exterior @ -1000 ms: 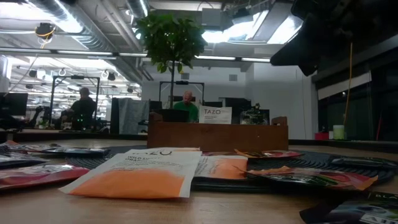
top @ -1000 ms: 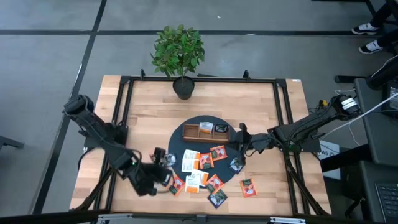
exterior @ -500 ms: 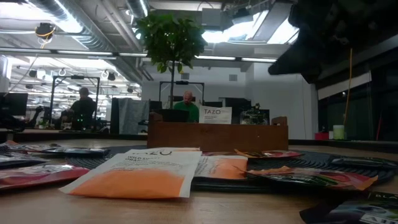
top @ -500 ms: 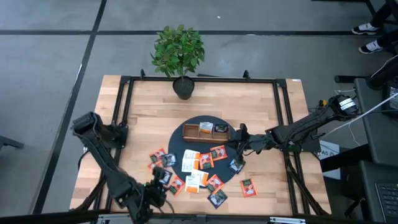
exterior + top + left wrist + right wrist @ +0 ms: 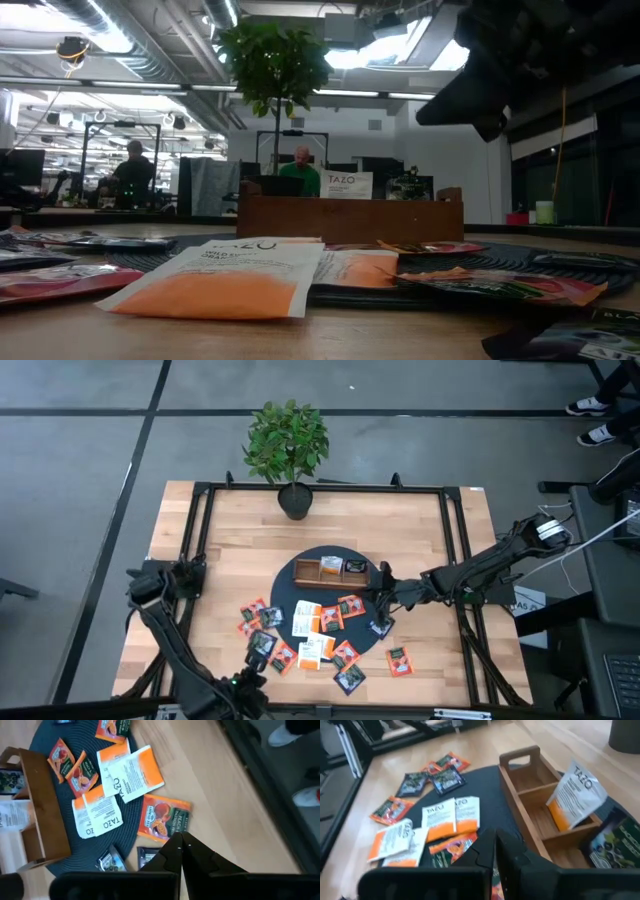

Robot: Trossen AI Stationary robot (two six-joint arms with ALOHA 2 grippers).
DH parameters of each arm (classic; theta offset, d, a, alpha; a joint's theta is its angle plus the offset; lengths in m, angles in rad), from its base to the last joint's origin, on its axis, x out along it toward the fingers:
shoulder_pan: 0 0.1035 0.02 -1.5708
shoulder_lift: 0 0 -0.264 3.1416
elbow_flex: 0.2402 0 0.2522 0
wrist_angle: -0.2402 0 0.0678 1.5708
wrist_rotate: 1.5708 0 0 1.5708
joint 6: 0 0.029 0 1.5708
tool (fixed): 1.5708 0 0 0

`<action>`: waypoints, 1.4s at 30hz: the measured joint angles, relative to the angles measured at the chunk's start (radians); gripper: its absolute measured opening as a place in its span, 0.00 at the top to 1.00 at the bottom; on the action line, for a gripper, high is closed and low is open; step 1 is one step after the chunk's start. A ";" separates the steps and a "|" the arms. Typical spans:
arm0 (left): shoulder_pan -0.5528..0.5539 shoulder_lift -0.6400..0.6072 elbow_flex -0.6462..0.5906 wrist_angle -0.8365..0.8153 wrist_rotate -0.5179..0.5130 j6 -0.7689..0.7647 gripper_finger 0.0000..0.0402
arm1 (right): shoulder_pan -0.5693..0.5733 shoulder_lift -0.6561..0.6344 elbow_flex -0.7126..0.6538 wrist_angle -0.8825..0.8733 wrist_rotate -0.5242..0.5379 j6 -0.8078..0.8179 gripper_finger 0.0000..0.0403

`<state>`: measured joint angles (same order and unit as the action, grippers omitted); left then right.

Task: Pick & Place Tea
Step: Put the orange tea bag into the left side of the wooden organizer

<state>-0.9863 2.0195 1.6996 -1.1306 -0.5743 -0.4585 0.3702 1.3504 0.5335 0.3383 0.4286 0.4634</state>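
Several small square tea sachets (image 5: pixel 320 630), orange, white and dark, lie flat on a dark round mat (image 5: pixel 284 596) and on the wood near it. They also show in the left wrist view (image 5: pixel 125 775) and the right wrist view (image 5: pixel 442 817). The wooden tray (image 5: pixel 330 571) sits on the mat's far part. A white-orange sachet (image 5: pixel 575 795) leans in its middle compartment and a dark one (image 5: pixel 615 847) lies in an end compartment. My left gripper (image 5: pixel 260 646) (image 5: pixel 180 836) hovers shut above the near sachets. My right gripper (image 5: pixel 383 586) (image 5: pixel 495 837) (image 5: pixel 480 85) hangs shut beside the tray's right end.
A potted plant (image 5: pixel 290 450) stands at the table's far edge. A black frame (image 5: pixel 200 540) runs round the tabletop. Bare wood (image 5: pixel 240 550) lies left of the mat. In the low view, people (image 5: pixel 302 165) sit in the room behind the table.
My left arm has drawn back toward the table's near edge, and its gripper has moved off the left side of the mat, uncovering the sachets there. My right gripper has shifted slightly toward the table's left, closer to the tray's end.
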 joint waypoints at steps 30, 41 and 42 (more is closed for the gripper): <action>0.048 0.163 -0.009 0.014 -0.018 0.077 0.61 | 0.068 0.005 0.000 0.056 0.023 0.004 0.96; 0.054 0.166 -0.076 0.145 -0.010 0.114 0.61 | 0.068 0.005 0.000 0.057 0.024 0.006 0.98; 0.055 0.165 -0.079 0.147 -0.020 0.114 0.61 | 0.068 0.005 0.000 0.057 0.024 0.006 0.98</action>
<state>-0.9314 2.1848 1.6204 -0.9838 -0.5946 -0.3447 0.4377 1.3555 0.5335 0.3950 0.4522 0.4698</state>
